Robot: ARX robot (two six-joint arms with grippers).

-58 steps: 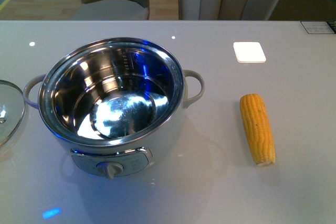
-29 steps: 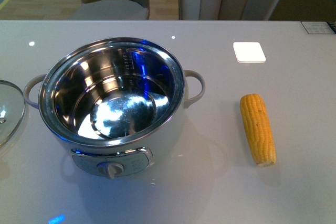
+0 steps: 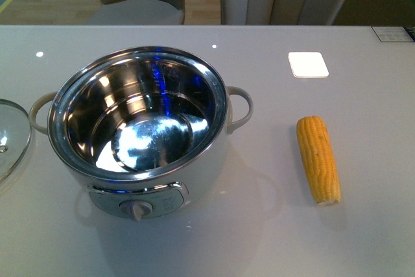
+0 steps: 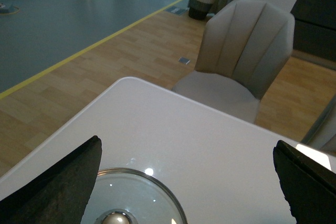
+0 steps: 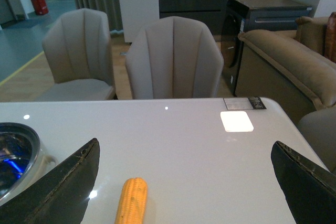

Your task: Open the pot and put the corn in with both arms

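Grey-white glossy table [image 3: 363, 225] carries everything.

Pot [image 3: 139, 134]: stands left of centre, upright, control knob facing the robot. It is uncovered, and the steel bowl looks empty, showing only reflections. Judgement: the opening step is done and the mouth is free to take a drop from above.

Lid [image 3: 10, 137]: lies flat on the table to the left of the pot, right up against its handle and partly cut off by the frame edge. The left wrist view shows it knob up [image 4: 131, 198]. Parked there, it keeps clear of the path from corn to pot.

Left end effector [image 4: 187, 141]: jaws spread wide and holding nothing, positioned above the lid's side of the table. Right end effector [image 5: 184, 143]: jaws likewise spread and empty. It looks down the table with the corn between its fingers' lines, though well short of contact. Neither arm shows in the front view.

Corn [image 3: 318, 159]: lies on the table to the right of the pot, well apart from it, with its long axis running away from the robot. Judgement: that lie suits a pinch across its width by the right arm, which sits nearest. The corn is not yet grasped, so the placing half of the task remains.

White square: a lamp's reflection on the glossy table, not an object.
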